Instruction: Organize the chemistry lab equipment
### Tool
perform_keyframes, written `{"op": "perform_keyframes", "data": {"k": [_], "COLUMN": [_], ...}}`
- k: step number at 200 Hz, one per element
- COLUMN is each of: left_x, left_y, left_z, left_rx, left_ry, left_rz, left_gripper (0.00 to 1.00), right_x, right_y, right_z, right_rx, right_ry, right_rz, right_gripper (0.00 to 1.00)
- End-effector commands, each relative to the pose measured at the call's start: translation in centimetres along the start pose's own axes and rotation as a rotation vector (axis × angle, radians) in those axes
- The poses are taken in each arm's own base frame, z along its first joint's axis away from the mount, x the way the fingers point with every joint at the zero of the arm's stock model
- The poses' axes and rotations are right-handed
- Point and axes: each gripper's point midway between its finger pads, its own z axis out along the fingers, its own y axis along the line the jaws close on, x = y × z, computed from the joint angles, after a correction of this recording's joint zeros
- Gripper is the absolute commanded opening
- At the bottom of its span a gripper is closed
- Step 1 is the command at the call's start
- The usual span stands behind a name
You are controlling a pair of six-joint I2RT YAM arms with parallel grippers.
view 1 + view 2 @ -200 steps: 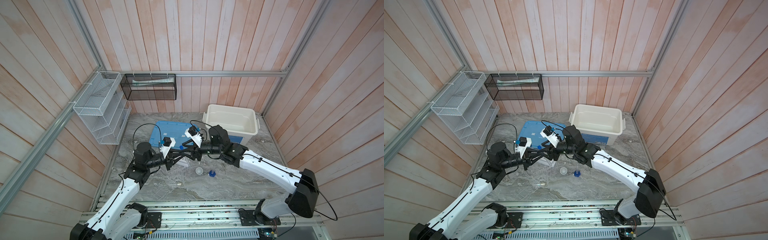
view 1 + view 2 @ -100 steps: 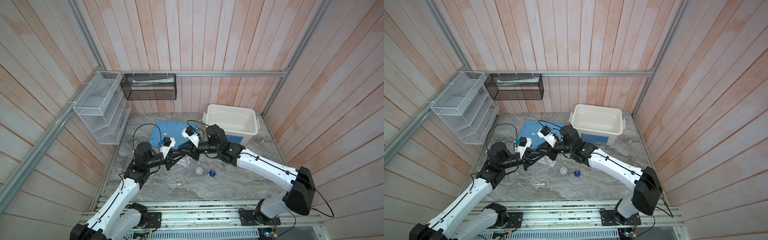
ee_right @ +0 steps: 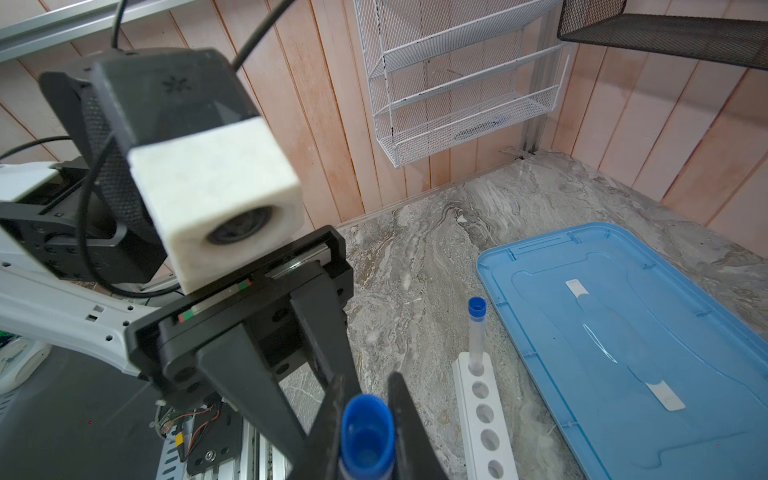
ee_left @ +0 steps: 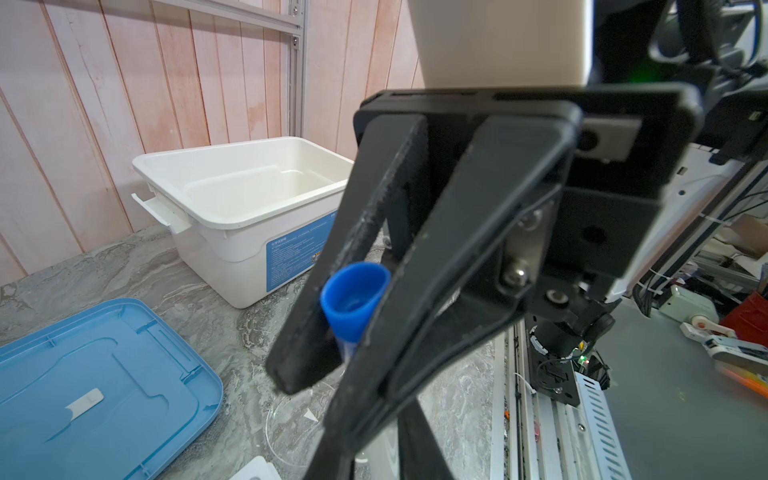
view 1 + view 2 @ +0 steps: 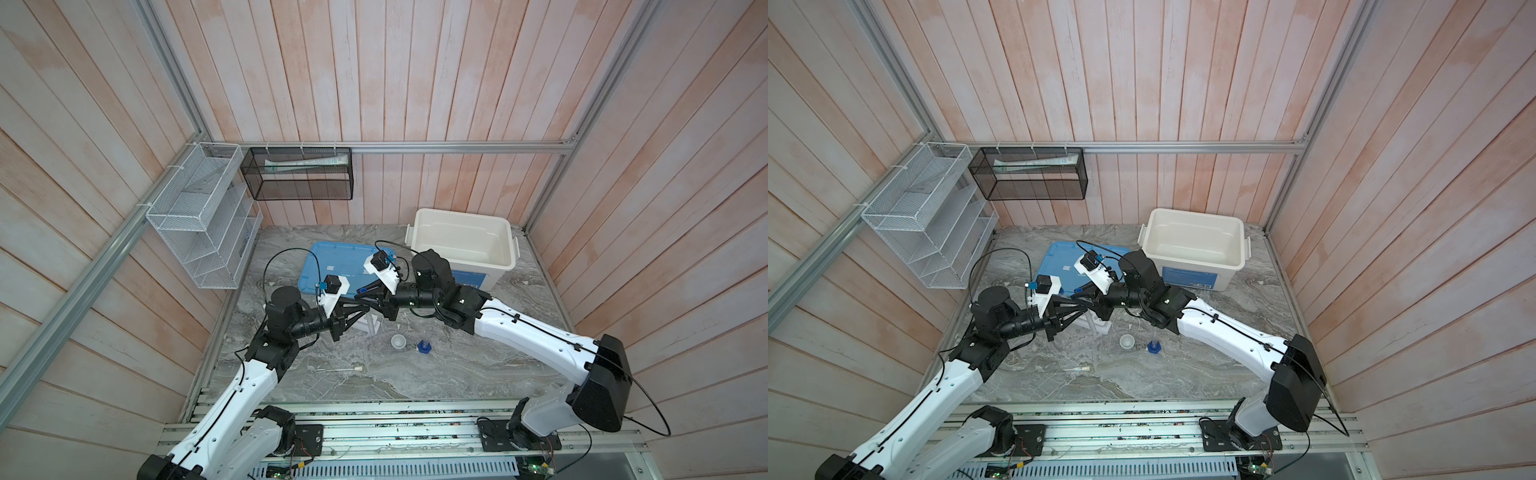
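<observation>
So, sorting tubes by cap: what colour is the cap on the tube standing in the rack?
Blue cap, clearest in the right wrist view.

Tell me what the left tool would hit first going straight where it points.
Most likely the blue-capped test tube clamped in the right tool, directly ahead and very close; exact depth unclear.

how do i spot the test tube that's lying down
On the grey marble table, look between the small white dish and the edge by the arms' bases. The thin clear tube lies flat there alone; unlike the blue-capped tubes, its cap is white.
</observation>
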Motion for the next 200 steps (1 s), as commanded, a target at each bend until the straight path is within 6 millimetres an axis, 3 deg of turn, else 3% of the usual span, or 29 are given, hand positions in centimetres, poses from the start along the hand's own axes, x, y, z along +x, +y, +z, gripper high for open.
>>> {"op": "perform_keyframes", "data": {"k": [1, 43, 58, 84, 92, 101, 128, 196, 200], "left_x": [0.5, 0.0, -0.5, -2.5, -3.0, -3.1, -2.5, -0.5, -0.3], "left_y": [1.1, 1.6, 2.0, 3.9, 4.3, 4.9, 5.1, 6.2, 6.4], "left_z": [-0.5, -1.3, -1.9, -4.7, -5.8, -6.8, -8.6, -9.8, -9.9], "left_rx": [-0.084, -0.151, -0.199, -0.386, -0.437, -0.485, -0.554, -0.662, -0.672], "left_ry": [0.004, -0.012, -0.019, -0.078, -0.103, -0.124, -0.151, -0.114, -0.11], "left_rz": [0.028, 0.059, 0.082, 0.136, 0.134, 0.115, 0.069, -0.013, -0.015], "left_gripper": [0.24, 0.44, 0.45, 0.28, 0.19, 0.0, 0.0, 0.0, 0.06], "right_x": [-1.4, -1.5, -1.4, -0.9, -0.6, -0.6, -0.9, 0.5, 0.7], "right_y": [-1.1, -2.5, -3.4, -5.4, -5.9, -6.3, -7.0, -10.5, -10.7], "right_z": [-1.4, -2.2, -2.5, -2.4, -2.1, -1.6, 0.6, 7.5, 7.8], "right_rx": [0.082, 0.155, 0.196, 0.282, 0.3, 0.305, 0.278, 0.281, 0.28], "right_ry": [-0.044, -0.059, -0.068, -0.073, -0.079, -0.088, -0.131, -0.161, -0.16], "right_rz": [0.011, 0.026, 0.033, 0.045, 0.045, 0.045, 0.039, 0.034, 0.035], "right_gripper": [0.03, 0.03, 0.03, 0.04, 0.04, 0.04, 0.04, 0.04, 0.05]}}
